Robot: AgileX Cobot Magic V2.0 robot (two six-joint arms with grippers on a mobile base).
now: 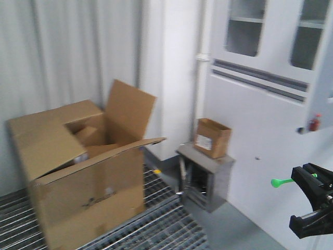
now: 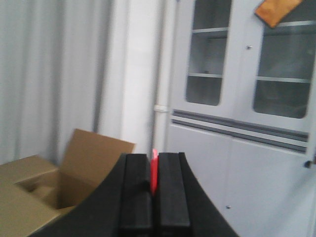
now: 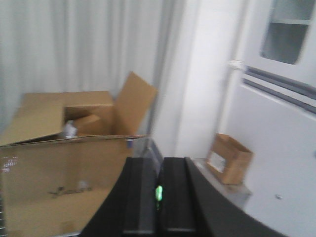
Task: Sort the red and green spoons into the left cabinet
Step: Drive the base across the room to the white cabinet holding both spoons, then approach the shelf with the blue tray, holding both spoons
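My left gripper [image 2: 153, 159] is shut on a red spoon [image 2: 154, 170], which shows as a thin red strip between the pads. It faces the white cabinet [image 2: 237, 163], one of whose upper doors is open. My right gripper [image 3: 158, 160] is shut on a green spoon [image 3: 158, 192]. In the front view the right gripper [image 1: 300, 179] is at the lower right, with the green spoon [image 1: 281, 182] sticking out to the left in front of the white cabinet [image 1: 260, 120]. The left gripper does not show in the front view.
A large open cardboard box [image 1: 83, 172] stands on a metal grate floor [image 1: 166, 229] at the left. A small cardboard box [image 1: 212, 137] sits on a low grey metal unit [image 1: 205, 177] against the cabinet. Grey curtains [image 1: 62, 52] hang behind.
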